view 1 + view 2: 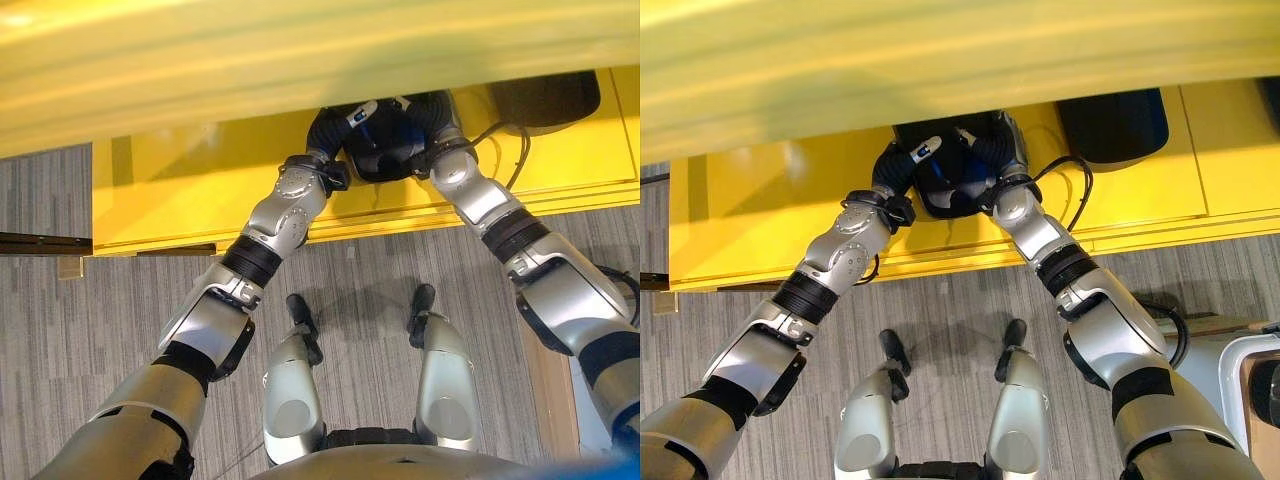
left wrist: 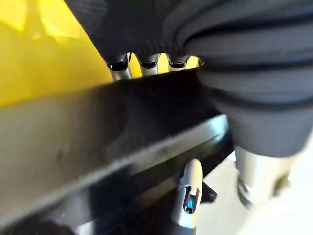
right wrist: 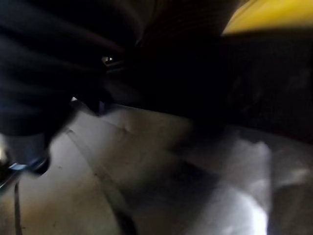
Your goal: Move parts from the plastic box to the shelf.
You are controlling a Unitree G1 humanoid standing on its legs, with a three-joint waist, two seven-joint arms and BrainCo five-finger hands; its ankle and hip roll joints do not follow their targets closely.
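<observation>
A black part (image 1: 950,190) rests on the lower board of the yellow shelf (image 1: 760,220), just under the upper board's front edge. My left hand (image 1: 902,160) holds its left side; in the left wrist view its fingers (image 2: 120,71) hook over the part's black rim (image 2: 98,127) and the thumb (image 2: 190,188) presses from the other side. My right hand (image 1: 995,140) sits against the part's right side, its grip hidden in the dark right wrist view. A pale plastic box (image 1: 1240,365) shows at the lower right.
A second black part (image 1: 1112,125) sits on the same shelf board, to the right. The upper yellow board (image 1: 300,60) overhangs both hands. A dark rail (image 1: 40,243) runs along the floor at the far left. Grey carpet (image 1: 380,270) lies below the shelf.
</observation>
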